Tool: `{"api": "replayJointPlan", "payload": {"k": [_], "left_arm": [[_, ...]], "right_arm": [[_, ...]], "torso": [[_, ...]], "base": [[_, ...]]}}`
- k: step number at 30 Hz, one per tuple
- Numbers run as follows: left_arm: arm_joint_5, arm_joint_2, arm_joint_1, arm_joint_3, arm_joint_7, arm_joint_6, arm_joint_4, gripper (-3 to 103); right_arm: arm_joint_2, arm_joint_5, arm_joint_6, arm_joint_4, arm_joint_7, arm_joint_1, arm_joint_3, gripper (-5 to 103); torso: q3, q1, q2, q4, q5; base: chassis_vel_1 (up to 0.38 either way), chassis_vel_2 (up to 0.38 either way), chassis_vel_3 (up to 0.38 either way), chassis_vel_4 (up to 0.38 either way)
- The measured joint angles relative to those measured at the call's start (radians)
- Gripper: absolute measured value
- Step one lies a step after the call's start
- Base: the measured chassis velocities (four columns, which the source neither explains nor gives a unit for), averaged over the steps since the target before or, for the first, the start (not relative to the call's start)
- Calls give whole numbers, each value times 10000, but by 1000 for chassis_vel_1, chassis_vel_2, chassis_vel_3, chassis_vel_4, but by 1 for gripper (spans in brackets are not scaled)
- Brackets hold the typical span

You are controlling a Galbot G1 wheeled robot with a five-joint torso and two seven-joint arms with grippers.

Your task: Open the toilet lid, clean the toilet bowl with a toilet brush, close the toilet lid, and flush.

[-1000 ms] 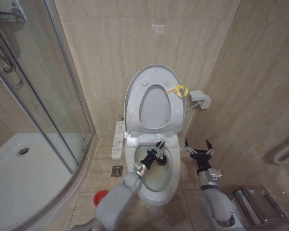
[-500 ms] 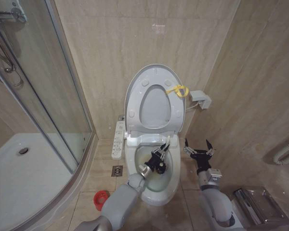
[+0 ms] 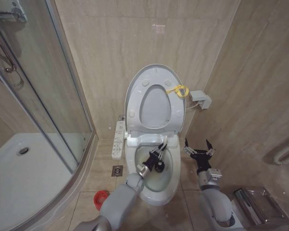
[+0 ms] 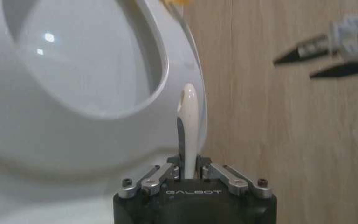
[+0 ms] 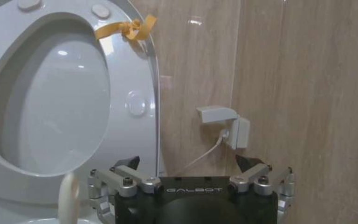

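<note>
Fingers of the left gripper are pressed onto the toilet brush, whose white handle runs straight out between them and points up toward the raised toilet lid. The gripper is held above the toilet bowl, toward its back, and the brush's long axis stands roughly upright; the bristle head cannot be made out. The right gripper waits with its fingers spread wide, just beside the bowl's right rim and apart from the brush, so the left arm is plainly the one placed to scrub. A yellow loop hangs at the lid's edge. "GALBOT" is printed on both gripper bodies.
</note>
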State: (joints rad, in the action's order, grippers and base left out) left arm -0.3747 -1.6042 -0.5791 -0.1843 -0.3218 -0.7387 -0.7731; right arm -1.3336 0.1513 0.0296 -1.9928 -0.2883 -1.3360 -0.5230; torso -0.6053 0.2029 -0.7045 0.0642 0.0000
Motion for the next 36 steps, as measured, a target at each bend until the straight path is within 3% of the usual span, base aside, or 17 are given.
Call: {"api": "replayJointPlan", "payload": {"k": [36], "left_arm": [[78,-40,-52,-433,0,36,245,15]], "right_arm": [[0,0,0,0,0,0,0,100]], "torso": [[-2,1,1,-6,1]], "base": [[0,0,0,0]]}}
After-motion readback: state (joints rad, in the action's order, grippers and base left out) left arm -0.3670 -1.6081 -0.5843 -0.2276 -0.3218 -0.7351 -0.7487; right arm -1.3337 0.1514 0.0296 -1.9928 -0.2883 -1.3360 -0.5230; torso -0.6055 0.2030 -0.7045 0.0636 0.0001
